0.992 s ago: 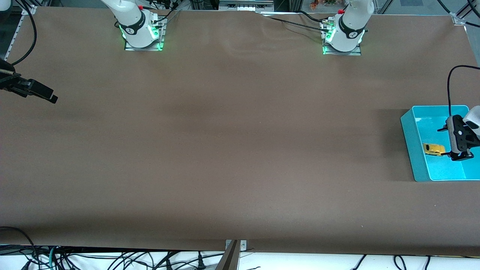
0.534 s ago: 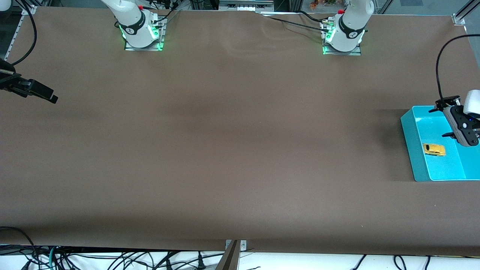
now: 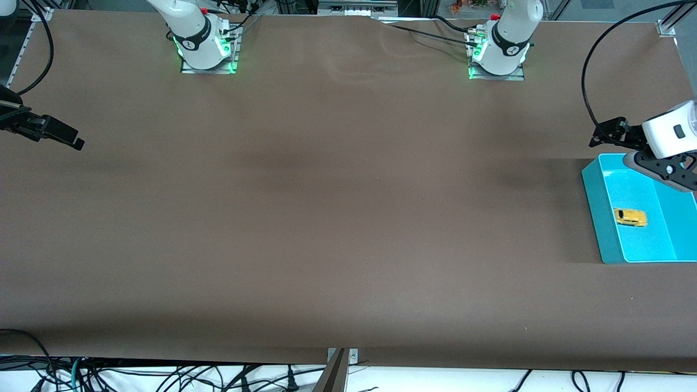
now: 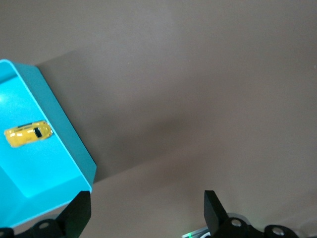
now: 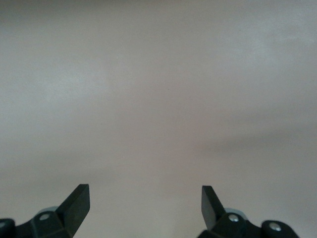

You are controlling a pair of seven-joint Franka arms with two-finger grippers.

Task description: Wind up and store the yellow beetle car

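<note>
Change since half a second ago: the left gripper has lifted out of the teal bin and now sits above the bin's upper edge at mid-right of the front frame, fingers spread wide with nothing between them. We see the yellow beetle car lying alone on the bin floor, same spot as before, near the wall toward the table's middle. Right gripper waits at the upper-left edge of the front frame, jaws wide apart, unmoved. Brown table cover is bare across the middle. Cables hang along the bottom edge; arm bases glow green at top.
</note>
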